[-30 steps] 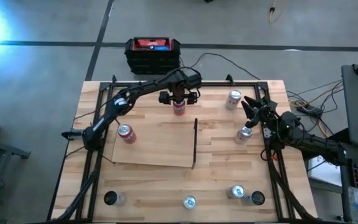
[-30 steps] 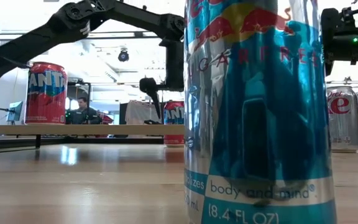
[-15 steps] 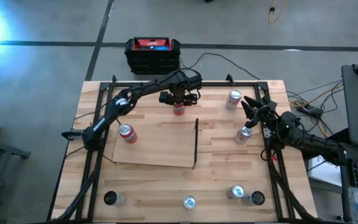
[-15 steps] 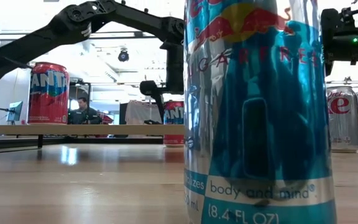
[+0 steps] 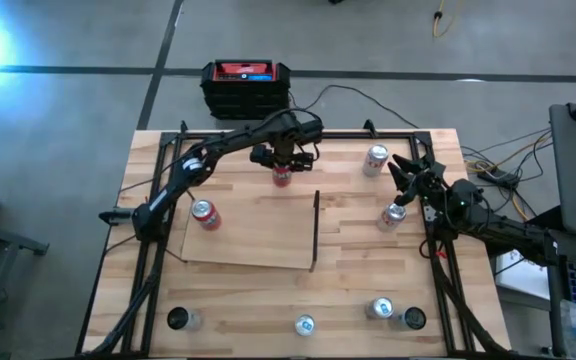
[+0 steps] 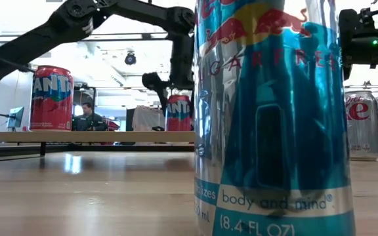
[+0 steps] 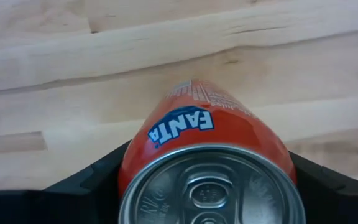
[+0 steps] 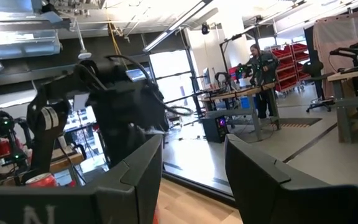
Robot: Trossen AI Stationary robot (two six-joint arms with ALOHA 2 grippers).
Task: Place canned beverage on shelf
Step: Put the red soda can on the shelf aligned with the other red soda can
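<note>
From the high view, the left gripper point(image 5: 283, 160) sits at the far middle of the table, closed around the red Fanta can point(image 5: 282, 177), which stands upright with its long axis vertical, just beyond the far edge of the shelf point(image 5: 253, 232). The shelf lies nearer the camera side of the can, so the coming move looks like a short carry toward the board, to the left of its black upright bar point(image 5: 314, 230) (a second red can point(image 5: 203, 214) already stands on the board near its left end). The right gripper point(image 5: 408, 172) waits well apart at the table's right, by a silver can point(image 5: 394, 214), so the left arm is plainly the nearer one. In the low view the held can point(image 6: 179, 113) shows its base level with or above the shelf's top point(image 6: 110, 136), apparently lifted clear of the tabletop. The left wrist view shows the can point(image 7: 207, 162) clamped between both dark fingers point(image 7: 86, 183), lid toward the lens. In the right wrist view the right arm's own fingers point(image 8: 138, 171) stand with a gap between them and nothing in it, and they are only partly open.
</note>
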